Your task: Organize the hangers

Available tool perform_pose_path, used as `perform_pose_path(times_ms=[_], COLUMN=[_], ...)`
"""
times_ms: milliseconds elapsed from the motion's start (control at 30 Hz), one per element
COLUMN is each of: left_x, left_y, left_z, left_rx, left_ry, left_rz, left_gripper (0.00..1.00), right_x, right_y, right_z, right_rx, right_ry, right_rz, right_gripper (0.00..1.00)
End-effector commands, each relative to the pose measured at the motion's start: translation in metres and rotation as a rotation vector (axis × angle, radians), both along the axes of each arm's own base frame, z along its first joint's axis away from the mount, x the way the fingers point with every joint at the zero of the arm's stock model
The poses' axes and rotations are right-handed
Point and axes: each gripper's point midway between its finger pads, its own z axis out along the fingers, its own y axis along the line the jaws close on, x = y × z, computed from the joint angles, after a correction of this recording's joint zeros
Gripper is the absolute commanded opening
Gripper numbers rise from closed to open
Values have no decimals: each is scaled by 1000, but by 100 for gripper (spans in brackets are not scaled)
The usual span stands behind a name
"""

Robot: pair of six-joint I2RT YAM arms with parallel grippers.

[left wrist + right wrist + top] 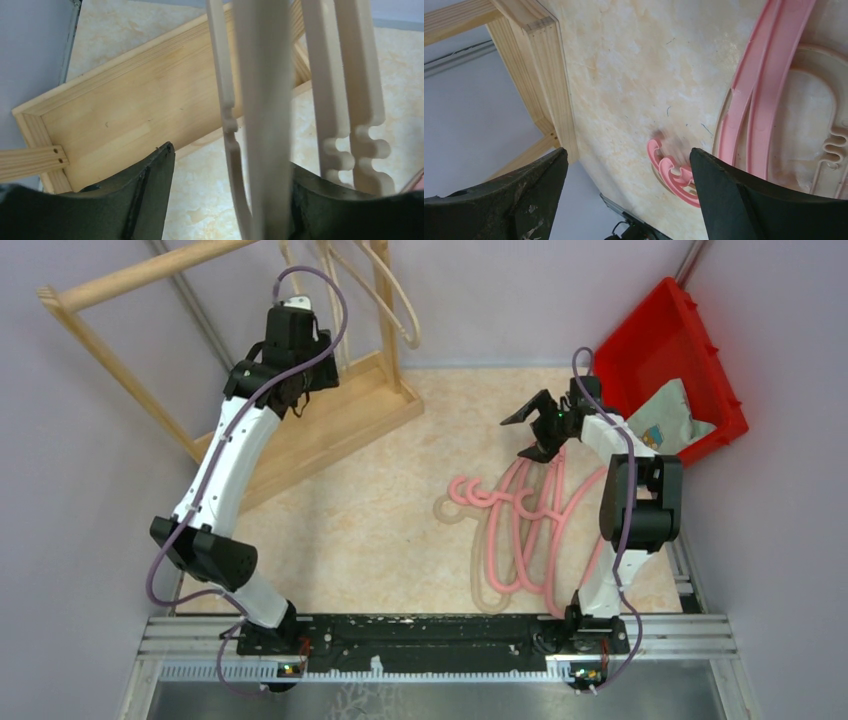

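Landmark: wooden rack (330, 430), at the far left corner of the table (380, 540).
Hung stock: beige hangers (262, 100) dangle inside the rack above its base board. Their hooks run out of frame, so their seating on the pole cannot be confirmed.
Loose stock: pink hangers (520, 530) lie in an overlapping pile on the table, well to the right of the rack, with at least one beige hanger (819, 120) underneath.
Left gripper (230, 165): up inside the rack, jaws apart. Two hung bars sit between them, one hard against one finger, with a gap on the other side; neither is clamped.
Right gripper (629, 155): over the far end of the pile on the side facing the rack, jaws spread wide, holding nothing.
Risk 1: closing off-centre could shove the bars sideways, swing the neighbouring hangers and unhook one.
Risk 2: a hard pull on a hung hanger may shift or tip the light rack.
Risk 3: the pile looks interlocked, so lifting one pink loop would likely drag others.
Risk 4: bars lie paired, so the jaws may pinch two at once.
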Motion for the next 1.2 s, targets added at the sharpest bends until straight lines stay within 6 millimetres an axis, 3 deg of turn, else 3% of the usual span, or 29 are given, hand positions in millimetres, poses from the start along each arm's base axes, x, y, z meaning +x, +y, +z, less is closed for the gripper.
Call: perform_pose_path(times_ms=[0, 167, 600, 867, 933, 1100, 1167], left_x=[-11, -26, -85, -122, -131, -153, -159], left_y=[1, -9, -58, -91, -100, -119, -122], left_z=[33, 41, 38, -23, -35, -60, -67], left_rx=[-34, -89, -232, -316, -330, -356, -372], left_ry=[-102, -154, -272, -134, -117, -58, -42], left_rz=[-23, -108, -488, -622, -636, -658, -661], left_gripper=[74, 98, 100, 100, 100, 100, 100], right_x=[-2, -12, -53, -75, -80, -87, -87], right_y=[-5, -13, -29, -36, -38, -41, -45], right_z=[22, 21, -13, -39, -34, -43, -35], right_rx=[-25, -97, -251, -335, -346, -369, -392], right_ry=[-75, -67, 20, 95, 82, 118, 106], right_rz=[7, 22, 46, 55, 48, 51, 34], right_gripper=[92, 92, 92, 90, 88, 83, 82])
